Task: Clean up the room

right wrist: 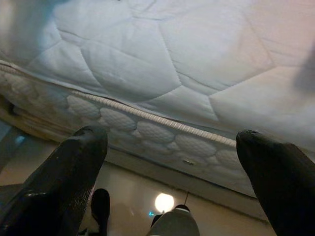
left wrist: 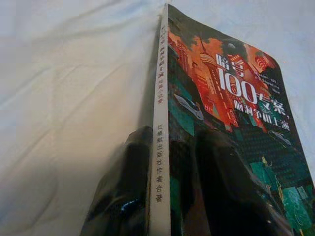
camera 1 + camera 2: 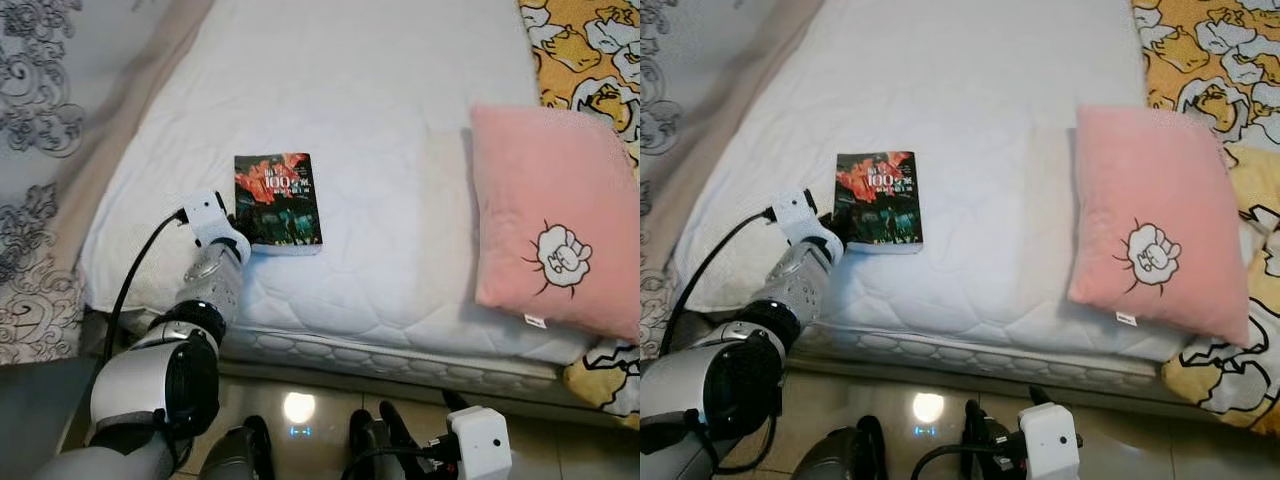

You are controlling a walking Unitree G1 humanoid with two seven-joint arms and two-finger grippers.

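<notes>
A paperback book (image 3: 278,200) with a dark red and green cover lies flat on the white quilted mattress (image 3: 380,90), near its front left corner. My left gripper (image 3: 238,222) reaches over the mattress edge to the book's near left corner. In the left wrist view its black fingers (image 2: 221,187) clamp the book (image 2: 221,93) at the spine, one on the cover and one along the spine's other side. My right gripper (image 1: 172,137) hangs low in front of the bed, open, facing the mattress's side with nothing between its fingers.
A pink pillow (image 3: 550,220) with a small cartoon print lies on the right of the mattress. A yellow cartoon blanket (image 3: 590,50) is bunched at the far right. Patterned grey fabric (image 3: 30,110) hangs on the left. Glossy floor tiles (image 3: 300,410) run along the bed's front.
</notes>
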